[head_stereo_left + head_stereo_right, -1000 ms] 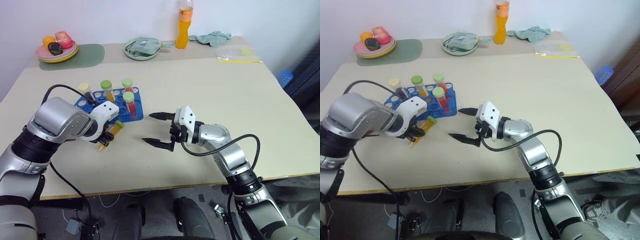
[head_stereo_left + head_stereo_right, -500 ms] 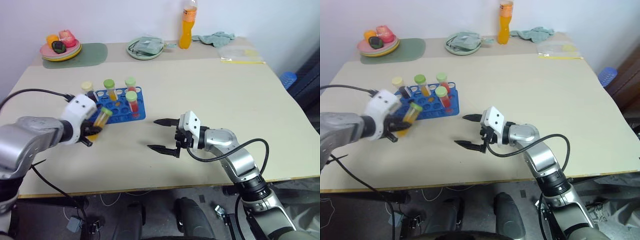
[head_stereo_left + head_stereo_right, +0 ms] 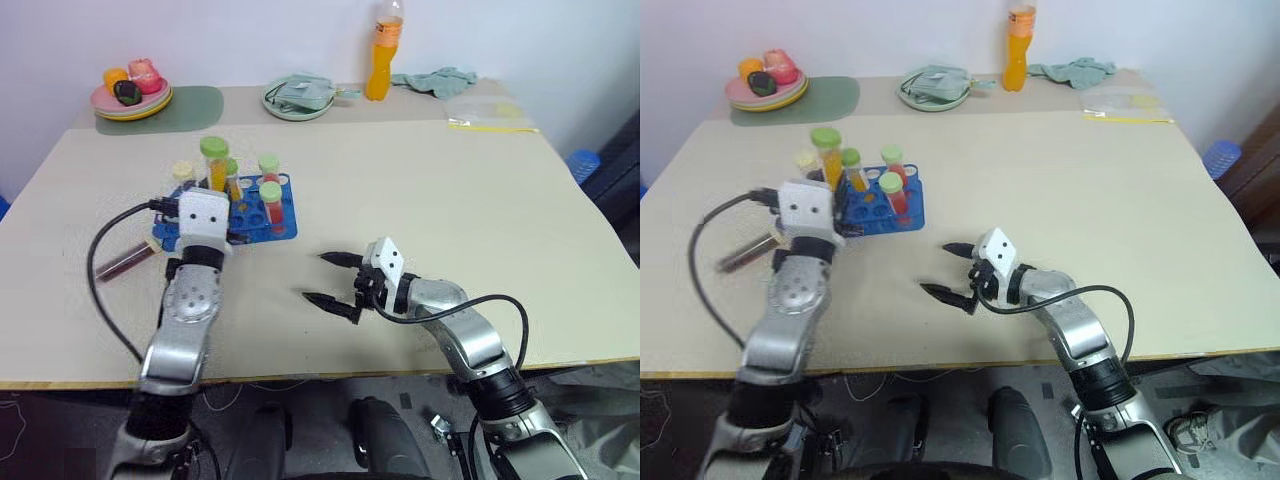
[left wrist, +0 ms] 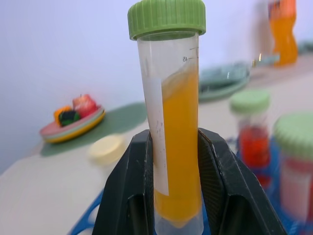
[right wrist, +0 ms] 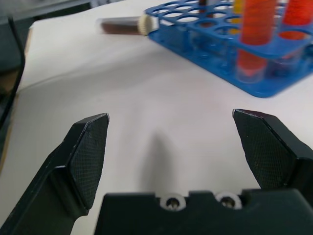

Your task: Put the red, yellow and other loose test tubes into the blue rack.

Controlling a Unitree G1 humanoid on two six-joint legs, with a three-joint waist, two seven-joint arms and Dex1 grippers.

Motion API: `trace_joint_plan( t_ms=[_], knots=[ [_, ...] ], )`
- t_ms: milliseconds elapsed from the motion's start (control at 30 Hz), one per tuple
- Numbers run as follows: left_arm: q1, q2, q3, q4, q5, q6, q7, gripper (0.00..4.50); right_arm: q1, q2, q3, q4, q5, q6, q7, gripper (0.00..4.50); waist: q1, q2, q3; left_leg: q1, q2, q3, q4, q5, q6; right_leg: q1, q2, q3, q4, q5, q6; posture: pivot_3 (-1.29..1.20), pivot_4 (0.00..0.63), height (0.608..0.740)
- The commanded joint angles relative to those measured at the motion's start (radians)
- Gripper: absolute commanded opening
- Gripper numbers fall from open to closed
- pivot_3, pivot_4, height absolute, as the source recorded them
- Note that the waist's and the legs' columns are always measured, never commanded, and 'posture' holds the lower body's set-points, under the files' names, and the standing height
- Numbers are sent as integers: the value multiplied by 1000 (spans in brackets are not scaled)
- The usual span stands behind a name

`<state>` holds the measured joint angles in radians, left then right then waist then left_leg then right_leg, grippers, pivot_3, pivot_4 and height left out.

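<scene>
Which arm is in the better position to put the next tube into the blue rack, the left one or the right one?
Left. Its end effector already grips the yellow-orange tube upright just above the blue rack. The right end effector is open, holds nothing and hangs over bare table.

We see a clear plastic tube (image 4: 171,122) with ribbed green cap between matt black jaws, glossy blue rack (image 5: 254,58), matt beige desk (image 3: 420,180).

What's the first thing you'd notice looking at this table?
The tube of yellow-orange liquid with its green cap, held upright between the left gripper's black fingers just above the blue rack. Next, a dark maroon tube lying loose on the table, on the rack's left.
</scene>
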<state>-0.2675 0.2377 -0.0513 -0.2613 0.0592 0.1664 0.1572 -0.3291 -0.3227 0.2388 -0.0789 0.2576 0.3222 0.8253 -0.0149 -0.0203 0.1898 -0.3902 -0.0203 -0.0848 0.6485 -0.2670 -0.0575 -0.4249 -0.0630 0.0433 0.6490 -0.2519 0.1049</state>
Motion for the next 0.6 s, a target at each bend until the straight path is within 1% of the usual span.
trace_joint_plan(
  t_ms=[33,133,300,600],
  knots=[
    [-32,-28,12,95,27,-140,6,696,11,13,-16,-54,7,-9,-30,4500,0,0,0,0,0,0,0,0,0,0,0,0,0,0,0,0,150,740],
    [-48,-34,19,159,38,-155,-7,696,22,12,-26,-69,10,-3,-54,4500,1,0,0,0,0,0,0,0,0,0,0,0,0,0,0,0,150,740],
    [-50,-46,24,166,44,-81,-24,696,28,11,-25,-74,8,-9,-71,4500,1,0,0,0,0,0,0,0,0,0,0,0,0,0,0,0,150,740],
    [-55,-67,21,179,52,-15,-57,696,14,22,-13,-55,3,-21,-77,4500,1,0,0,0,0,0,1,0,0,0,0,0,0,0,0,0,150,740]
  ],
)
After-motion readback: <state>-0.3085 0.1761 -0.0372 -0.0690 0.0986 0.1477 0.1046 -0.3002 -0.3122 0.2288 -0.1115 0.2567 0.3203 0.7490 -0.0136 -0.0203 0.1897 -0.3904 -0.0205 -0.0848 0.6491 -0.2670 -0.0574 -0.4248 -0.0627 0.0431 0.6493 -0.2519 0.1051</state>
